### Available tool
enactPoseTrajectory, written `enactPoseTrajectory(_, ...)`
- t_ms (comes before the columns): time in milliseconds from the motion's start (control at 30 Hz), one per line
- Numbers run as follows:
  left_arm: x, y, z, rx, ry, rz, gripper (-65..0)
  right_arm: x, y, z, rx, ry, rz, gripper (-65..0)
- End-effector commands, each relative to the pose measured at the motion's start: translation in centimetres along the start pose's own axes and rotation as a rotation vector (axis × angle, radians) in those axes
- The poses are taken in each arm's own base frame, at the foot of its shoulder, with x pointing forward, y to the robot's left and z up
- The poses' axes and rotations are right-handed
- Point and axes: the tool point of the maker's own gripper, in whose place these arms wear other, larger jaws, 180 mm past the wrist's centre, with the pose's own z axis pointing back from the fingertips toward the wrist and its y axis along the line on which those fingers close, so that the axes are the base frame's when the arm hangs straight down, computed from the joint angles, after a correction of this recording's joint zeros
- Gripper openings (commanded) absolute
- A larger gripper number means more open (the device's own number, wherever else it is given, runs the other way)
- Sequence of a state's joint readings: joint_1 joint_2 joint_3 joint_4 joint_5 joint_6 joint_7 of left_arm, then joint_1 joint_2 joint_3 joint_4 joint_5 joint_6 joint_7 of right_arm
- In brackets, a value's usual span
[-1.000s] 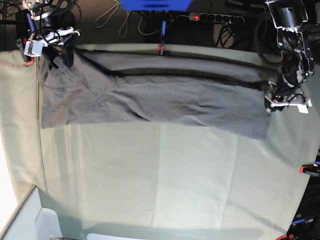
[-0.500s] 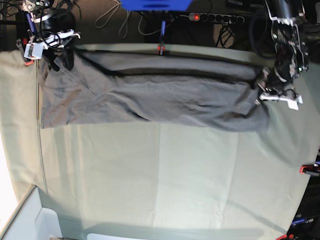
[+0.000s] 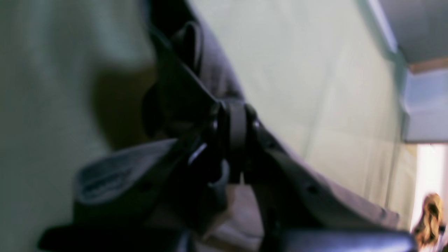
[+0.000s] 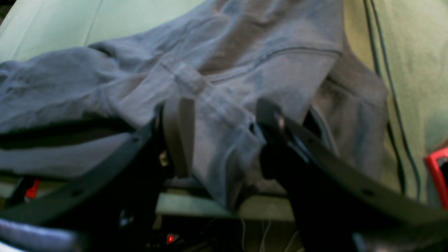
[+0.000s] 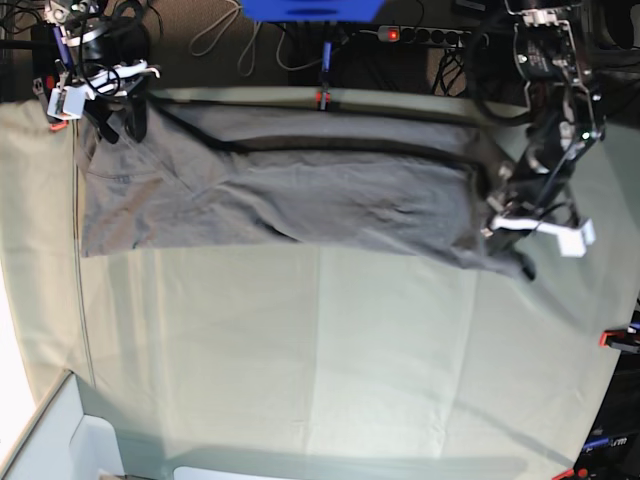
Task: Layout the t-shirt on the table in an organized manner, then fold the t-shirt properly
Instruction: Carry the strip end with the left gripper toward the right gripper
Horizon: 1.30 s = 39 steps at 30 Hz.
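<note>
One grey t-shirt [image 5: 300, 195] lies stretched in a long band across the far half of the desk [image 5: 330, 350], running nearly from one side to the other, with a dark fold line along its upper part and a ragged lower edge. Its far edge sits close to the back rim of the desk, where a small red clamp [image 5: 322, 98] bites the pale green cover.

At the base view's right end the cloth is gathered and lifted into a bunch, and there the left tool [image 5: 505, 215] is clenched on the t-shirt; in the left wrist view its dark fingers [image 3: 238, 129] meet tightly with grey fabric pinched between them, though that picture is blurred. At the other end, the right tool [image 5: 100, 95] hangs over the shirt's corner. In its own wrist view the two fingers [image 4: 178, 134] stand apart with a hemmed fold of the shirt [image 4: 217, 115] lying between them, touching at least the one finger; whether it is truly gripped I cannot tell.

Further out, another red clamp [image 5: 618, 338] sits at the desk's right edge, and a white bin [image 5: 60, 440] stands by the near left corner. Behind the desk, cables and a power strip [image 5: 430, 36] lie on the dark floor.
</note>
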<state>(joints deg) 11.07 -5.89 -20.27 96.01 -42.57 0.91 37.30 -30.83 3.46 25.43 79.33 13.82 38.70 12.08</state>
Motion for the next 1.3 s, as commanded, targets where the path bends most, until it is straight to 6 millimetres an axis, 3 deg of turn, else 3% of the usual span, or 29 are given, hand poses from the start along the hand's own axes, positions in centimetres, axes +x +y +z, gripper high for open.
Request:
enactPoseTrajectory(0, 1.0, -2.2, -0.1, -0.062, -0.034, -0.020, -65.0, 1.1, 0.2, 0.2, 0.022, -0.043, 0.000, -35.9)
enactPoseTrajectory(267, -5.9, -10.9, -1.7, -0.266, 0.147, -0.124, -65.0, 1.1, 0.2, 0.2, 0.022, -0.043, 0.000, -35.9)
enactPoseTrajectory(500, -10.6, -15.2, -1.7, -0.321, 0.177, -0.318, -65.0, 1.2, 0.2, 0.2, 0.023, -0.042, 0.003, -35.9)
enactPoseTrajectory(700, -14.8, -18.5, -0.5, -0.397, 0.200, -0.508, -65.0, 1.2, 0.2, 0.2, 0.023, -0.042, 0.003, -35.9)
enactPoseTrajectory(967, -21.2, -18.8, -0.4, -0.442, 0.348, -0.627, -65.0, 1.3, 0.1, 0.1, 0.022, -0.044, 0.005, -35.9)
enactPoseTrajectory(1267, -22.3, -18.5, -0.4, -0.442, 0.378, -0.636, -65.0, 1.7, 0.0, -0.2, 0.022, -0.057, 0.007, -35.9)
